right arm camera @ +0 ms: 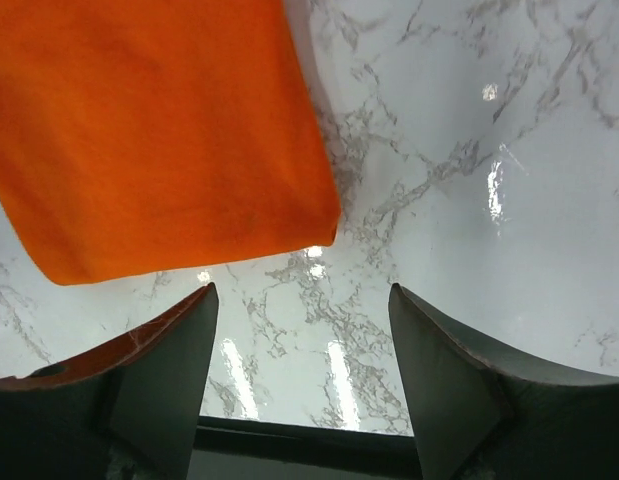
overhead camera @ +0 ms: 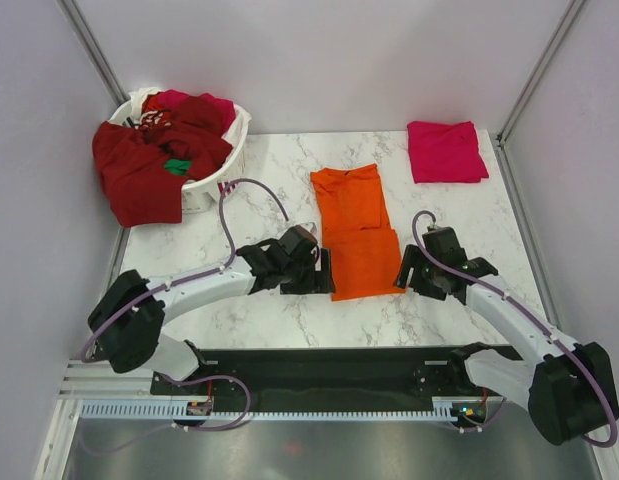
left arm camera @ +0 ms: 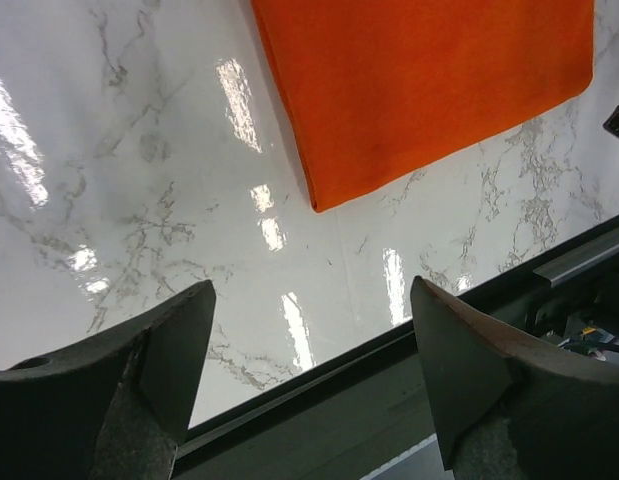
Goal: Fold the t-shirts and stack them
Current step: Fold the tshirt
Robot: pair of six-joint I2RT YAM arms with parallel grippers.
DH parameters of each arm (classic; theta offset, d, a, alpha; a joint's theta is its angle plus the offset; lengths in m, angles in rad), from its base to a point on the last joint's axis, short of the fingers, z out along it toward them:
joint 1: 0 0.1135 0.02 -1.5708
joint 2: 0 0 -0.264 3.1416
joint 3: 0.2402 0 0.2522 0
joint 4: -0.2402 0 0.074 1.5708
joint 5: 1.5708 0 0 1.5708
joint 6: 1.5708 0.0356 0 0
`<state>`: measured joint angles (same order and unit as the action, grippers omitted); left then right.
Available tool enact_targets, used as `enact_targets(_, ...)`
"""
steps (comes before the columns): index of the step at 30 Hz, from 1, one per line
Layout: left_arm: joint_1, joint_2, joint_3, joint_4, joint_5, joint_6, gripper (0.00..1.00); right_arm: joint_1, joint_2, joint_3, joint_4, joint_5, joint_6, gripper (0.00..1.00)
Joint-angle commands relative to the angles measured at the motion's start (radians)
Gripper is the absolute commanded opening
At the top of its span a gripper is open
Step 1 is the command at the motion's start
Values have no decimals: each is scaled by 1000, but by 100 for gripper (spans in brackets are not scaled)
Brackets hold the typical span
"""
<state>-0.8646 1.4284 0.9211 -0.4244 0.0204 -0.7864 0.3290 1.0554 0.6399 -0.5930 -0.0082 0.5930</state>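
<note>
A bright orange t-shirt (overhead camera: 356, 230) lies flat in a long narrow fold in the middle of the marble table, collar at the far end. Its near corners show in the left wrist view (left arm camera: 419, 90) and the right wrist view (right arm camera: 159, 140). My left gripper (overhead camera: 315, 277) is open and empty just left of its near left corner. My right gripper (overhead camera: 410, 273) is open and empty just right of its near right corner. A folded magenta-pink t-shirt (overhead camera: 446, 151) lies at the far right. Dark red, crimson and green shirts (overhead camera: 154, 160) spill out of the basket at the far left.
The white slotted basket (overhead camera: 217, 180) stands at the table's far left corner. A black strip (overhead camera: 329, 365) runs along the table's near edge, just behind both grippers. Pale walls close in the left, far and right sides.
</note>
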Motion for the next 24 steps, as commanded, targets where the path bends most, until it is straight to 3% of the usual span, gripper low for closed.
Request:
enact_targets(1,-30,55,-11,167,1,-76,88,-2,6,-37,111,-35,96,77)
enact_targets(10,-76,210,30,188,-59,-99,82,-1,143,-154,277,-88,134,65)
enact_targets(14,-76,196,7,190,-74,-99,81,-1,161,-193,320,-90,133,51)
enact_targets(19,-76,167,-19,188,-86,-96,81,-1,161,-220,349,-98,133,45)
enact_targets(24,-76,133,-45,187,-91,-94,80,5,175,-246,389,-136,143,19)
